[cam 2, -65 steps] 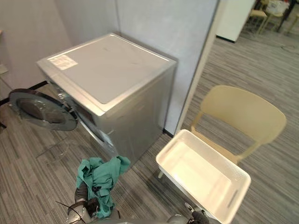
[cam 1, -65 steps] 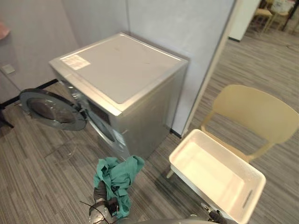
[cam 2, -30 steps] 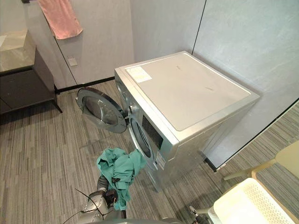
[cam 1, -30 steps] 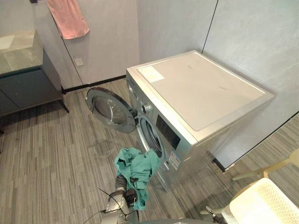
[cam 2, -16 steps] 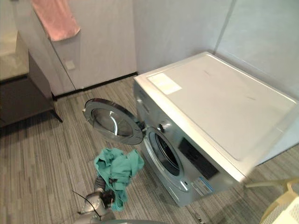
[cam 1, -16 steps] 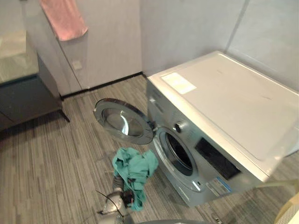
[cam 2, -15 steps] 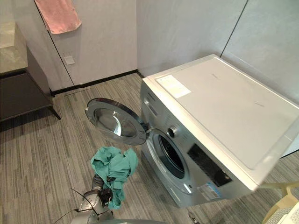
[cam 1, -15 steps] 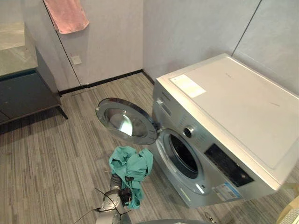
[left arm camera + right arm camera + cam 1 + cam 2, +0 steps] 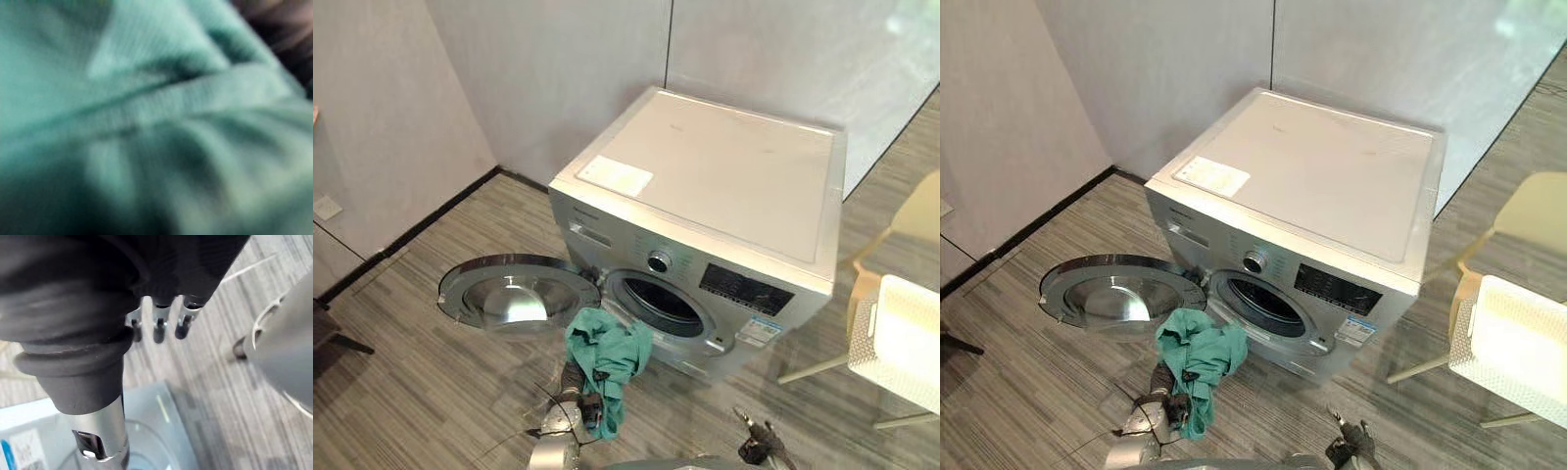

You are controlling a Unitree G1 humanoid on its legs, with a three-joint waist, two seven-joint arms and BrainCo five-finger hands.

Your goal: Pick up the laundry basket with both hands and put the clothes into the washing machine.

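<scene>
The green clothes (image 9: 607, 352) lie bunched over the left robot hand (image 9: 1161, 380), just before the washing machine (image 9: 724, 166), whose door (image 9: 509, 294) is open. The cloth covers this hand, which is holding it. The right robot hand (image 9: 1345, 448) hangs low, relaxed and holding nothing. The white laundry basket (image 9: 901, 343) sits on a chair (image 9: 920, 211) to the right.

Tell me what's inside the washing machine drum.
The drum opening shows a dark interior, no clothes visible; the green garment covers its lower edge, and the depths are unreadable.
</scene>
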